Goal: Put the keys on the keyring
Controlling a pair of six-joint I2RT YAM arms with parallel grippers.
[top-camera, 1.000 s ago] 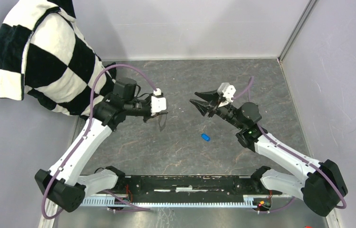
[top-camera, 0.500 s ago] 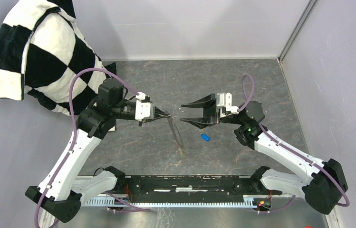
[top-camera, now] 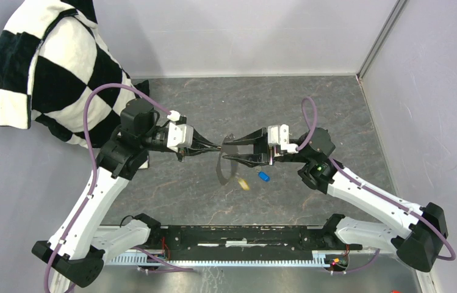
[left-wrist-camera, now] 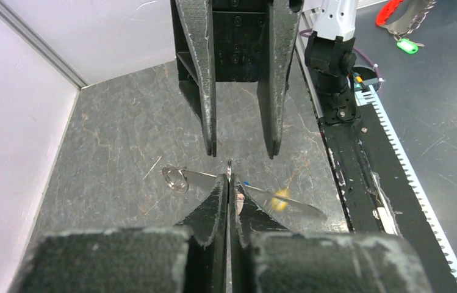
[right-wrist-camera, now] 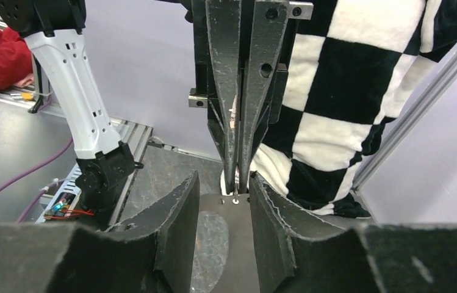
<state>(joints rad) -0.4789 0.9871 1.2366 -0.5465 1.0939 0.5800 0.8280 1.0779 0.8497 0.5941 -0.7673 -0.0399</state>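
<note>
My left gripper (top-camera: 218, 147) is shut on the top edge of the keyring (top-camera: 221, 168), a thin grey loop that hangs below it over the middle of the table. The yellow key (top-camera: 244, 183) shows as a blur at the loop's lower end. The blue key (top-camera: 264, 176) lies on the table just right of it. My right gripper (top-camera: 229, 150) faces the left one tip to tip, open, its fingertips on either side of the left fingertips. In the right wrist view the keyring (right-wrist-camera: 238, 244) lies flat under the gap. In the left wrist view the keyring (left-wrist-camera: 192, 178) runs edge-on past the yellow key (left-wrist-camera: 282, 198).
A black-and-white checked cloth (top-camera: 55, 73) hangs over the back left corner. The arms' mounting rail (top-camera: 238, 235) runs along the near edge. Grey walls close the back and right sides. A red thing (left-wrist-camera: 396, 9) and a green tag (left-wrist-camera: 407, 44) lie beyond the rail.
The left gripper raised the keyring over the table's middle. The right gripper swung left to meet it, its jaws widening, then narrowing. The yellow key now swings on the loop.
</note>
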